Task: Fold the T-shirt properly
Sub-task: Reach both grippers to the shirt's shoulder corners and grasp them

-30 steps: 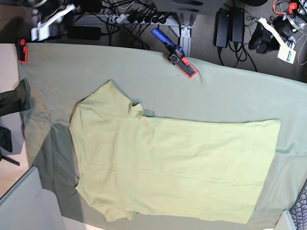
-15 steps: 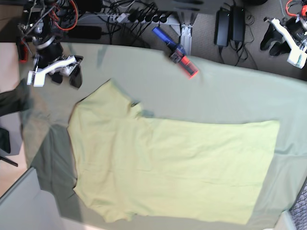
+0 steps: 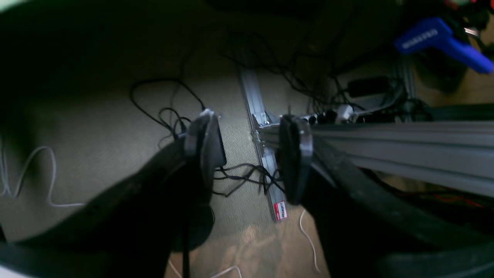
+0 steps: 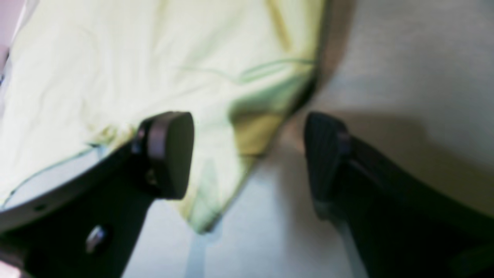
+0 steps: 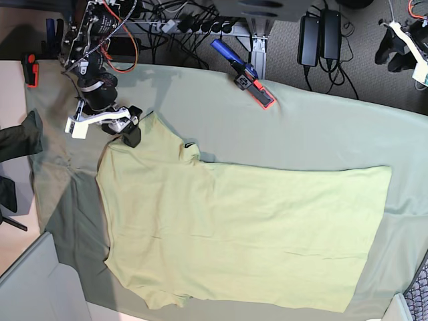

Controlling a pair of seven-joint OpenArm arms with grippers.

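**Right pincer open over a corner of the shirt**

The pale yellow-green soft short-sleeved T-shirt (image 5: pixel 234 227) lies flat on the worktop (image 5: pixel 321 127), which is covered by a big dull grey-green cloth (image 5: pixel 87 93). In the base view the shirt's collar end is on the left and its bottom hem is on the right. A small dark spot (image 5: pixel 190 144) sits at the opening of the far sleeve, near the far edge of the shirt. One sleeve points to the far left and the other to the near left.

The right pincer (image 5: pixel 132 126) is at the far left of the base view, right at the tip of the far sleeve. In the right wrist view its two black fingers (image 4: pixel 170 154) stand wide apart. A folded corner of the shirt (image 4: pixel 251 139) lies in the gap between them. The fingers hold nothing. This picture is blurry, so I cannot tell if they touch the fabric.

The left pincer (image 5: pixel 403 40) is off the cloth at the far right corner of the base view. In the left wrist view its two dark fingers (image 3: pixel 204 143) are apart, with only floor and black cables (image 3: pixel 239 177) seen between them.

A blue and red clamp (image 5: pixel 242 72) sits on the far edge of the worktop. A small red clamp (image 5: pixel 30 69) is at the far left edge.
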